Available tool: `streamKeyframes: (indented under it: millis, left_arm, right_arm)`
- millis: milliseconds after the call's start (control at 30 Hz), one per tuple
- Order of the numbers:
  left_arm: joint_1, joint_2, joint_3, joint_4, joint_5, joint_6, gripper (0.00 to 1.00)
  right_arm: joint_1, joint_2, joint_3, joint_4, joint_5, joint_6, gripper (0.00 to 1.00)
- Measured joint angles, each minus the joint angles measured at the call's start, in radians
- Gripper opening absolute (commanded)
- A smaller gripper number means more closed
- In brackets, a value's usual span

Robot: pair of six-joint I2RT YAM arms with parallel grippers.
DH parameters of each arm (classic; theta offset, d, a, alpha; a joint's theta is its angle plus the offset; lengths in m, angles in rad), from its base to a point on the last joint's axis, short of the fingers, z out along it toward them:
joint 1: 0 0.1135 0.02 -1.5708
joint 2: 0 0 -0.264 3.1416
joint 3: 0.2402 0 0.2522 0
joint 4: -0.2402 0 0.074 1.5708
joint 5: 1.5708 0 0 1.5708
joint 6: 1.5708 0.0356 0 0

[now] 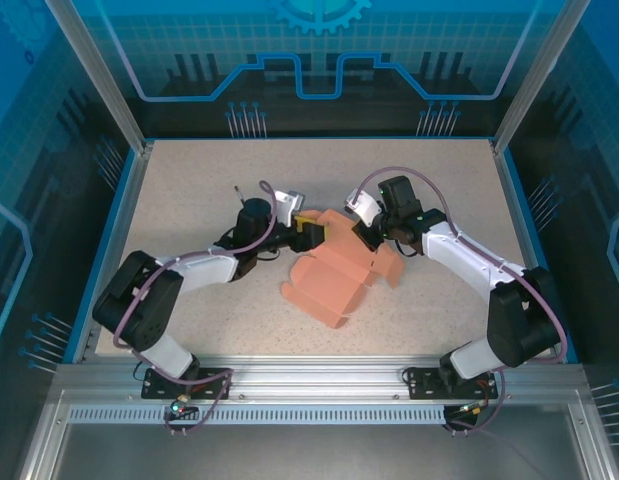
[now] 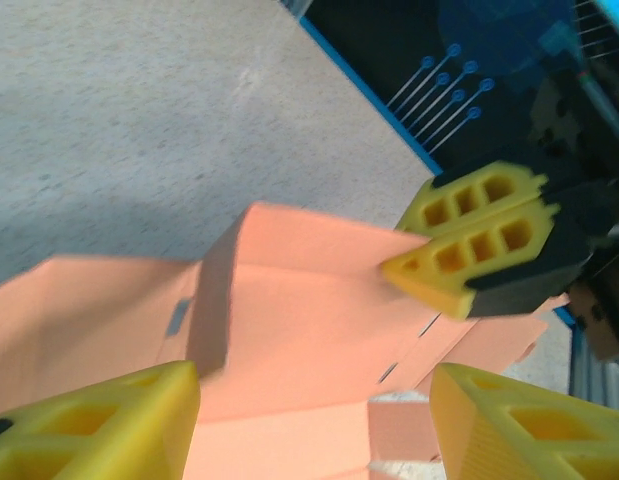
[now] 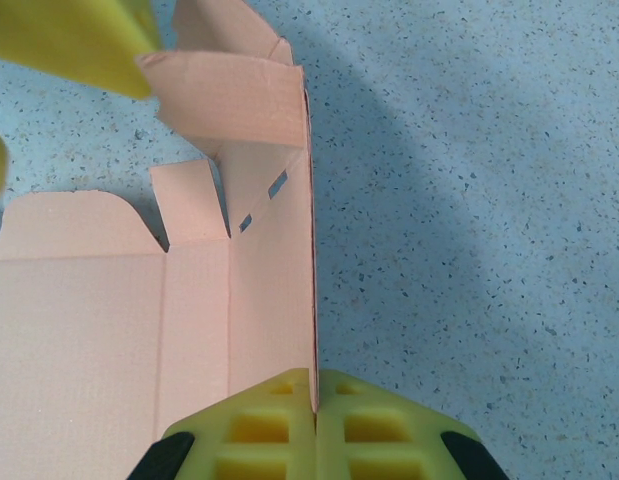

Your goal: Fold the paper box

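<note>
Creasing goes best if the right gripper (image 3: 314,385), pinched on a raised side panel of the salmon-orange die-cut cardboard paper box (image 1: 329,285), holds firm while the spread left gripper (image 2: 309,430) closes on the neighbouring flap. The box lies mid-way across the speckled beige table (image 1: 189,200), its long axis seemingly diagonal to the table's edges.

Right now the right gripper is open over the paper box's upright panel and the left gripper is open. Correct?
No. The right gripper is shut on the paper box, pinching the edge of its upright panel; the right wrist view shows it. The left gripper is open, as you said.
</note>
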Motion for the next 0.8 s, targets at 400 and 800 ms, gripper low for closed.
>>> streamKeyframes:
  millis: [400, 800]
  left_arm:
    - [0.014, -0.014, -0.161, 0.002, -0.141, 0.069, 0.67]
    - [-0.002, 0.117, -0.114, 0.005, -0.165, 0.089, 0.68]
  right_arm:
    - [0.000, 0.000, 0.000, 0.000, -0.001, 0.003, 0.00]
    - [0.000, 0.000, 0.000, 0.000, -0.001, 0.003, 0.00]
